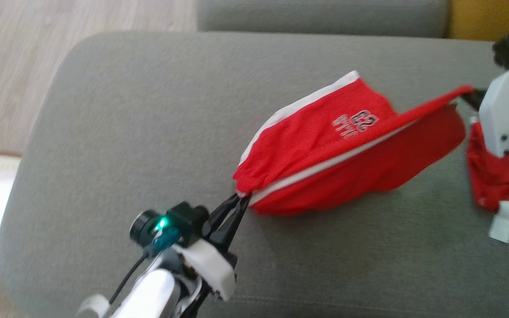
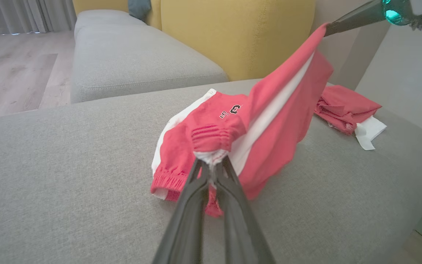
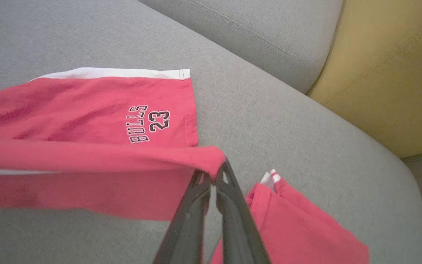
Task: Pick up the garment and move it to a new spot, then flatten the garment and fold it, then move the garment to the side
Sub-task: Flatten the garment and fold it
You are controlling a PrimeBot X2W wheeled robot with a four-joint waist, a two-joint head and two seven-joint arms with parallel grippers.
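The garment point(image 1: 338, 145) is a pair of red shorts with white side stripes and a "BULLS 23" print, stretched between my two grippers above the grey couch cushion point(image 1: 148, 132). My left gripper point(image 1: 242, 197) is shut on its gathered waistband point(image 2: 211, 146) at the near end. My right gripper point(image 1: 471, 93) is shut on a hem corner point(image 3: 214, 165) at the far right, holding that edge lifted. One leg point(image 3: 123, 110) with the print lies flat on the cushion. The left gripper point(image 2: 213, 163) and right gripper point(image 3: 214, 176) each pinch red cloth at the fingertips.
A second red and white garment point(image 1: 497, 176) lies crumpled on the cushion at the right, under my right wrist. Another grey cushion point(image 1: 320, 15) and a yellow backrest point(image 2: 236, 33) lie beyond. Wooden floor point(image 1: 16, 66) is at the left past the cushion's rounded edge.
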